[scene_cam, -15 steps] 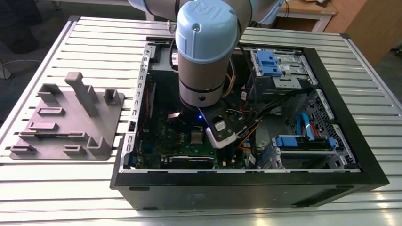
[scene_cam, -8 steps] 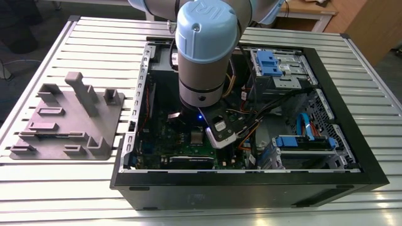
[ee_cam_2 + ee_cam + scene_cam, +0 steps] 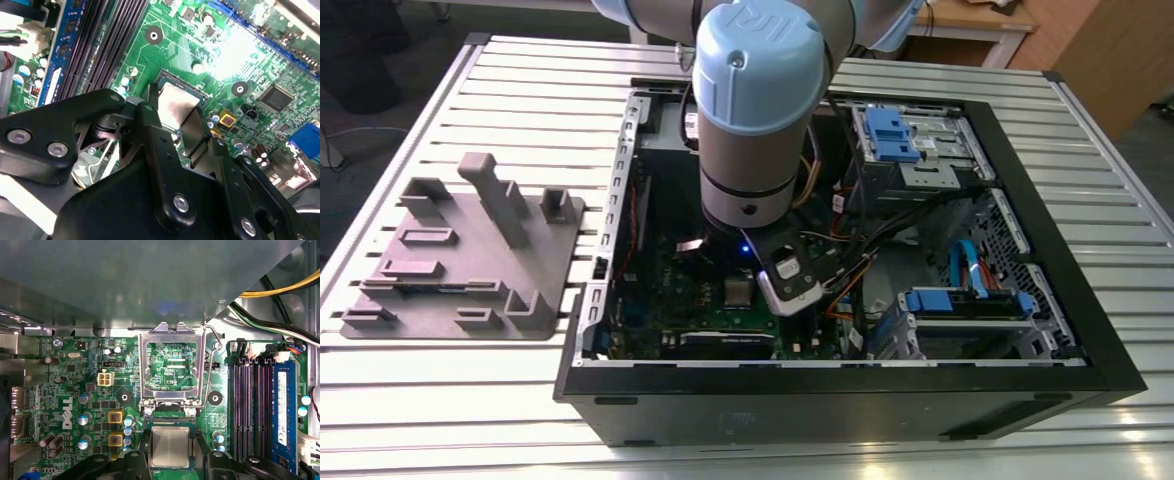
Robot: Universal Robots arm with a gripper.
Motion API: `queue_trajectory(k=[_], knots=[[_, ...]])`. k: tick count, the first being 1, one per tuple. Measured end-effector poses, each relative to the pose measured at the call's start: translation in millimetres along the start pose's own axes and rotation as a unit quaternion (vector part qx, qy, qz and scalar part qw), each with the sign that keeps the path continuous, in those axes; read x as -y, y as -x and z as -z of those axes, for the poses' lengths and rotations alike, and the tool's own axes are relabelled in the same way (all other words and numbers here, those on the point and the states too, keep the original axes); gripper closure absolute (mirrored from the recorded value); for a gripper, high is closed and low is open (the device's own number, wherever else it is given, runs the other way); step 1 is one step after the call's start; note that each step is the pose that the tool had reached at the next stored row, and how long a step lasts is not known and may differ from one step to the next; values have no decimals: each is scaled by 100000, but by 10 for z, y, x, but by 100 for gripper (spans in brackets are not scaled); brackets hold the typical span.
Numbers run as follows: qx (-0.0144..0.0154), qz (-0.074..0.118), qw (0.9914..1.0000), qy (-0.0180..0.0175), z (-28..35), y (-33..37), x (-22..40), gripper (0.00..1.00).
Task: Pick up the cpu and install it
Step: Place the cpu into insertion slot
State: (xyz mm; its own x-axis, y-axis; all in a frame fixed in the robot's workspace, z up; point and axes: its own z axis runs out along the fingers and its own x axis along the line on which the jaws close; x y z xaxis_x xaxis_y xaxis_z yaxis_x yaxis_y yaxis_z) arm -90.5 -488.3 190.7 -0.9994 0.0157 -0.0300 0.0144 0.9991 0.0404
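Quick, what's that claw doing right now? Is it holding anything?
Gripper: part open, not yet closed on the cpu, one finger beside each of two opposite sides, low over the green board.

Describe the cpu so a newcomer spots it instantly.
Inside the open computer case, find the green motherboard. Beside its hollow metal socket frame lies the cpu: a small flat square with a solid silvery-grey top, unlike the frame, whose middle is open.
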Motion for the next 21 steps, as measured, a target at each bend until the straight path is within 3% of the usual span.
queue_trajectory(k=[10, 17, 21], knots=[[2, 0, 100000, 1, 109, 3, -4, 54], [3, -2, 100000, 1, 114, 3, -5, 54], [1, 1, 100000, -1, 116, 3, -5, 68]])
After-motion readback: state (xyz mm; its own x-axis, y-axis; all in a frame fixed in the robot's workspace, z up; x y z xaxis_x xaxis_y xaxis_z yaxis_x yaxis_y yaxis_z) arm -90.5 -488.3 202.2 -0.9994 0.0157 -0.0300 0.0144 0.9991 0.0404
